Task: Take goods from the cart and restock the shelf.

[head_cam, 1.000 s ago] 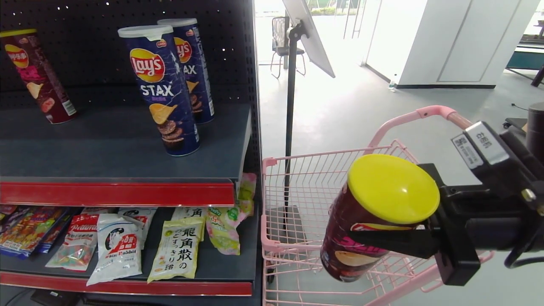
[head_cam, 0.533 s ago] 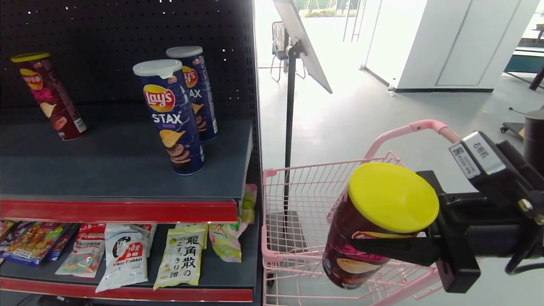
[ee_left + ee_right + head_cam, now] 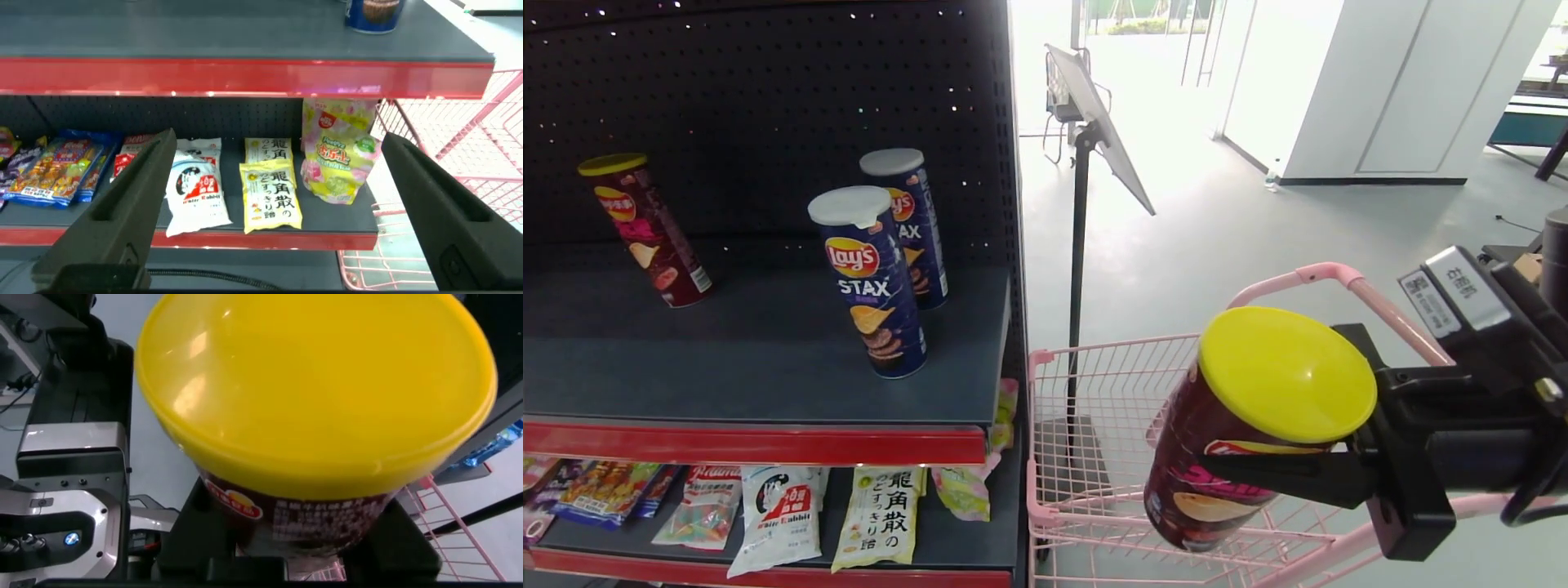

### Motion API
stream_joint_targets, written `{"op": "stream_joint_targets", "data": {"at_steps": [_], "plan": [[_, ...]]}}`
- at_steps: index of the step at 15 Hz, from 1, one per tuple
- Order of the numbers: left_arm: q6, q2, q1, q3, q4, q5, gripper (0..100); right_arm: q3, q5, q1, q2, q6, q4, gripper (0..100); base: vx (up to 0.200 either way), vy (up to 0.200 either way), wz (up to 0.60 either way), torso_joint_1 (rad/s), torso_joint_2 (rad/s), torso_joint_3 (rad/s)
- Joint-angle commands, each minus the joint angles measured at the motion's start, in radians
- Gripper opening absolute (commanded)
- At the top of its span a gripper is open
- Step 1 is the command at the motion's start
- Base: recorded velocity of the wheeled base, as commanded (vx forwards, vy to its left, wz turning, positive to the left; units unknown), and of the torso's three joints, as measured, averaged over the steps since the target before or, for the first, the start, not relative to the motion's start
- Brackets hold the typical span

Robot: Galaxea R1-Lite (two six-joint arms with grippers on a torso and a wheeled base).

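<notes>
Maroon chip can point(image 3: 1286, 371), yellow-lidded, sits clamped in the right gripper point(image 3: 1282, 474) above the pink cart point(image 3: 1094, 384), its long axis near upright. The upper shelf point(image 3: 768, 376) lies to that gripper's left. The left gripper point(image 3: 278, 143) hangs with fingers apart.

Right pincer point(image 3: 1245, 461) clamped, left pincer point(image 3: 278, 143) wide

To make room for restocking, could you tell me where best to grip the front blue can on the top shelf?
Probably around its mid-body, from the shelf's open front: the front blue can stands upright, a slim cylinder, with a second blue can close behind it.
</notes>
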Motion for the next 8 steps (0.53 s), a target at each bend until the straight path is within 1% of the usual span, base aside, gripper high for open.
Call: {"op": "stream_joint_targets", "data": {"at_steps": [1,4,7,8], "plan": [[0.000,0.001,0.000,0.000,0.000,0.001,100,0.007,0.000,-0.004,-0.010,0.000,0.001,0,0.000,0.000,0.00,0.173,-0.39,-0.212],[0.000,0.001,0.000,0.000,0.000,-0.001,100,0.018,0.000,-0.004,-0.014,-0.002,0.001,0,0.000,0.000,0.00,0.173,-0.37,-0.204],[0.000,0.001,0.000,-0.001,0.000,-0.001,100,0.049,0.002,-0.009,-0.039,-0.003,0.001,0,0.000,0.000,0.00,0.019,-0.03,-0.022],[0.000,0.001,0.000,0.000,0.000,-0.001,100,0.070,0.004,-0.035,-0.050,-0.003,0.001,0,0.000,0.000,0.00,0.000,0.00,0.000]]}}
